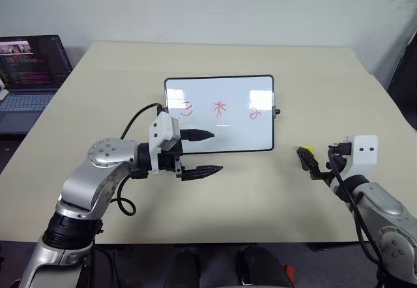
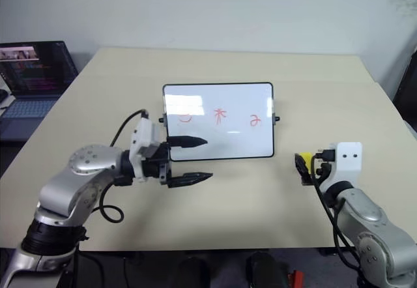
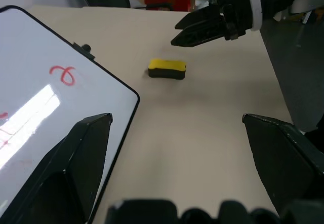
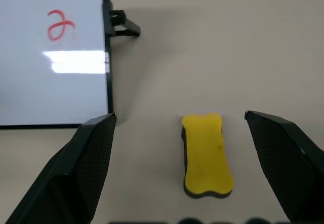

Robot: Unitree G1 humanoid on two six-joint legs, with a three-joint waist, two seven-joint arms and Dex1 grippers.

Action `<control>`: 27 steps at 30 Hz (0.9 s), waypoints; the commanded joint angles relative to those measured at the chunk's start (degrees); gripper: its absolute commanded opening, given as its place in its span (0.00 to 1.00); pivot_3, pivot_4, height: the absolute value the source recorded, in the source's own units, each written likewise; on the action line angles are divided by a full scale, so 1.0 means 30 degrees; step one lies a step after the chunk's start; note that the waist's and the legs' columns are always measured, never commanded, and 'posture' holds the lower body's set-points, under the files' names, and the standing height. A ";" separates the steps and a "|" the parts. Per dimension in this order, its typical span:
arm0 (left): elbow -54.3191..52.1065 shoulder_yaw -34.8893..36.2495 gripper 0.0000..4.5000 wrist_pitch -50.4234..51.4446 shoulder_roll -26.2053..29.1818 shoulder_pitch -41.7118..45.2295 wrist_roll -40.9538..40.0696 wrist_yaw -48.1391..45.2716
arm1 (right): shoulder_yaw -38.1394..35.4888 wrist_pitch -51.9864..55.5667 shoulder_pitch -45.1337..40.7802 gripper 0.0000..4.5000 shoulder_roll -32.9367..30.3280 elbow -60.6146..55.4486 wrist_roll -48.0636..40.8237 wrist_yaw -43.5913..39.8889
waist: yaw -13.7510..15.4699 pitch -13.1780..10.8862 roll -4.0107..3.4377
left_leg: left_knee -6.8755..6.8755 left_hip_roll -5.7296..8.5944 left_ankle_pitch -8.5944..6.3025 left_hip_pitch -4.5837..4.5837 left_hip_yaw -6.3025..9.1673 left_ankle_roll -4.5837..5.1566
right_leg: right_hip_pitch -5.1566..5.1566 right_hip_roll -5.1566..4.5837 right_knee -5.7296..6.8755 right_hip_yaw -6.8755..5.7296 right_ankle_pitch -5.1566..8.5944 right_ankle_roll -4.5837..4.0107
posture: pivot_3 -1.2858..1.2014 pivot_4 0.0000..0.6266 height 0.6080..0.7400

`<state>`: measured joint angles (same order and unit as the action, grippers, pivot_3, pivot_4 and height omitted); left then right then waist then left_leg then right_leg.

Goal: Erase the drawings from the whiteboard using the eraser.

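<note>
Near the table's right front edge, the right gripper (image 4: 177, 173) hangs with its fingers spread wide, holding nothing; the eraser (image 4: 206, 154) lies flat on the table (image 1: 260, 197) between them, untouched, yellow side up. Just to the eraser's left sits the whiteboard (image 1: 219, 113), propped up, with three red drawings (image 1: 220, 110) in a row. Over the board's front left corner the left gripper (image 1: 201, 152) points toward the right, its fingers also spread and empty. Off the table's left side stands a laptop (image 1: 29, 79).
</note>
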<state>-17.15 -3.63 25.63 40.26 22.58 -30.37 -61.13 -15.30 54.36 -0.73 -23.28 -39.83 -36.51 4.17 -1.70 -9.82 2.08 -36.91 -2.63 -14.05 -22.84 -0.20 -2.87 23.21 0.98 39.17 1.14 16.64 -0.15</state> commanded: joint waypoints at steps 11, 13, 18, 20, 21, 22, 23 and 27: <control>-0.0706 -0.0118 1.00 -0.0814 -0.0080 -0.0677 0.0710 -0.0089 | 0.1611 -0.1779 -0.1943 0.99 0.0076 0.4363 0.3378 -0.1579 | 0.0007 -0.0001 -0.0002 | -0.0005 -0.0010 -0.0002 -0.0016 -0.0004 0.0003 | 0.0005 -0.0006 -0.0027 0.0002 -0.0001 0.0000 | 0.52 0.24 1.00; -0.0760 -0.0068 1.00 -0.0851 -0.0049 -0.0877 0.0767 -0.0058 | 0.1621 -0.2093 -0.2108 0.99 0.0035 0.4875 0.3694 -0.1934 | 0.0008 -0.0001 -0.0002 | -0.0004 -0.0007 -0.0002 -0.0015 -0.0005 0.0004 | 0.0004 -0.0006 -0.0027 0.0003 -0.0001 0.0000 | 0.52 0.24 1.00; -0.0895 0.0205 1.00 -0.0913 0.0090 -0.1374 0.0821 0.0035 | 0.1518 -0.2546 -0.2416 0.99 -0.0048 0.5786 0.4238 -0.2711 | 0.0009 -0.0001 -0.0003 | 0.0001 -0.0014 -0.0003 -0.0017 -0.0007 0.0005 | 0.0005 -0.0007 -0.0031 0.0005 -0.0003 -0.0005 | 0.52 0.24 1.00; -0.0920 0.0292 1.00 -0.0994 0.0159 -0.1622 0.0857 0.0043 | 0.1387 -0.2759 -0.2606 0.99 0.0065 0.6163 0.4413 -0.2900 | -0.0006 -0.0002 -0.0004 | -0.0002 -0.0015 -0.0003 -0.0014 -0.0006 0.0005 | 0.0005 -0.0007 -0.0026 0.0006 -0.0004 -0.0006 | 0.52 0.24 1.00; -0.0958 0.0342 1.00 -0.1033 0.0198 -0.1767 0.0858 0.0035 | 0.1340 -0.2817 -0.2744 0.99 0.0109 0.6427 0.4468 -0.3013 | -0.0011 -0.0002 -0.0004 | -0.0003 -0.0015 -0.0003 -0.0011 -0.0008 0.0005 | 0.0005 -0.0007 -0.0021 0.0007 -0.0004 -0.0005 | 0.52 0.24 1.00; -0.0979 0.0382 1.00 -0.1095 0.0236 -0.1878 0.0868 0.0032 | 0.1315 -0.2906 -0.2883 0.99 0.0120 0.6696 0.4549 -0.3099 | -0.0004 -0.0001 -0.0003 | -0.0004 -0.0014 -0.0002 -0.0008 -0.0006 0.0005 | 0.0004 -0.0007 -0.0019 0.0007 -0.0004 -0.0004 | 0.52 0.24 1.00; -0.0991 0.0404 1.00 -0.1144 0.0262 -0.1941 0.0869 0.0037 | 0.1306 -0.2966 -0.2972 0.99 0.0124 0.6872 0.4615 -0.3167 | 0.0001 -0.0001 -0.0004 | -0.0004 -0.0013 -0.0002 -0.0009 -0.0003 0.0005 | 0.0004 -0.0007 -0.0019 0.0002 -0.0005 -0.0006 | 0.52 0.24 1.00; -0.0974 0.0490 1.00 -0.1269 0.0380 -0.2201 0.0853 0.0084 | 0.1338 -0.3048 -0.3182 0.99 0.0062 0.7602 0.4872 -0.3533 | 0.0006 -0.0002 -0.0004 | -0.0002 -0.0014 -0.0003 -0.0014 -0.0005 0.0005 | 0.0004 -0.0007 -0.0022 0.0003 -0.0018 -0.0029 | 0.52 0.24 1.00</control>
<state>-17.95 -4.06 23.15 40.82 16.02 -27.78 -60.77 -10.08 46.55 -9.71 -22.68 -16.82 -22.38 -5.88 -1.68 -9.83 2.07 -36.92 -2.67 -14.05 -22.88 -0.21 -2.86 23.22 0.96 39.10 1.16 16.59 -0.24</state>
